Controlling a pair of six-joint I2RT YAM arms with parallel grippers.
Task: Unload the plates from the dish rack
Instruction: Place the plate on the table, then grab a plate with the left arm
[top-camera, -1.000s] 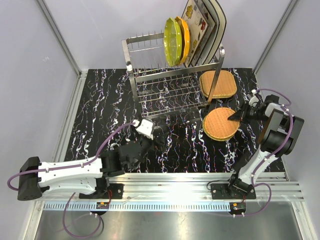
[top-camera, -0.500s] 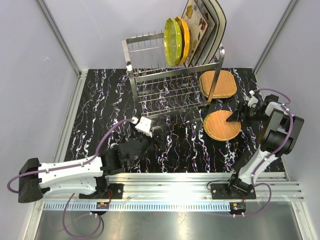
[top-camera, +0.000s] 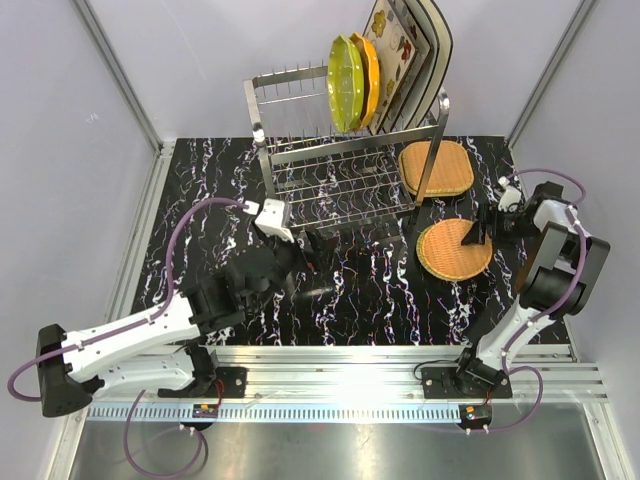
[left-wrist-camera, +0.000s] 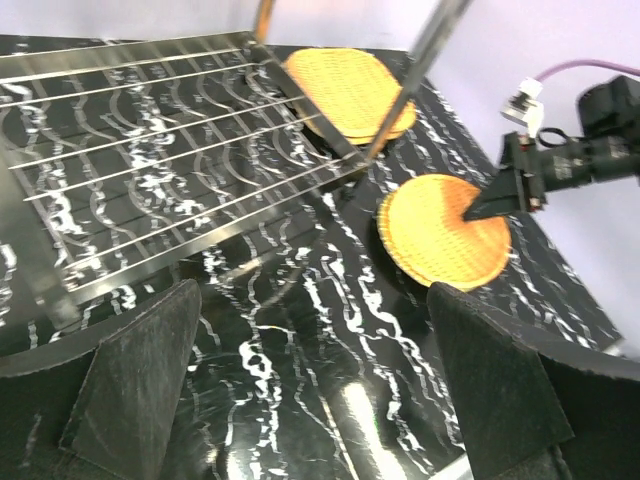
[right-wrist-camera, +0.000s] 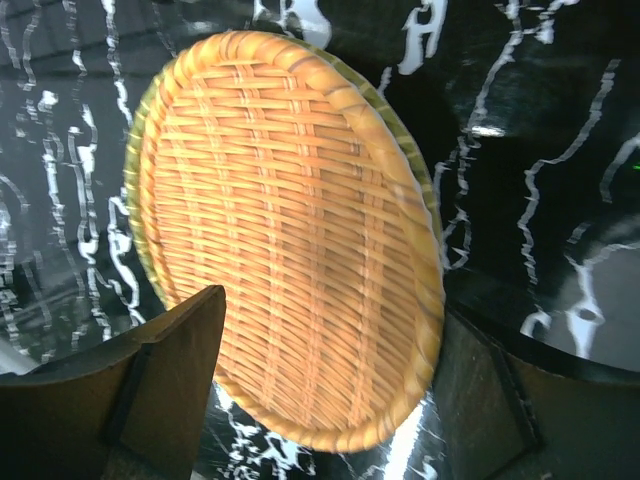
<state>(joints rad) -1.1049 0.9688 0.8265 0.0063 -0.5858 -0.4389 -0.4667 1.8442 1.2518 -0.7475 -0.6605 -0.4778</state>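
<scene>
Woven tan, the round plate (top-camera: 455, 250) lies flat on the black marbled table (top-camera: 200, 200) at the right, with no long axis. The right gripper (right-wrist-camera: 330, 310) straddles its rim, jaws spread, perhaps not touching. The left gripper (left-wrist-camera: 312, 295) hangs wide open before the dish rack (top-camera: 330, 170). Behind, an oblong tan plate (top-camera: 435, 167) lies crosswise by the rack's post. Up top, a yellow-green plate (top-camera: 345, 82), an orange plate (top-camera: 370, 75) and square cream plates (top-camera: 400, 50) stand on edge.

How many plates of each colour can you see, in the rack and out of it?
Tan woven plates: 2, both out of the rack
Yellow-green plate: 1, in the rack
Orange plate: 1, in the rack
Cream flowered plates: 2 that I can tell apart, in the rack
Total: 6
</scene>
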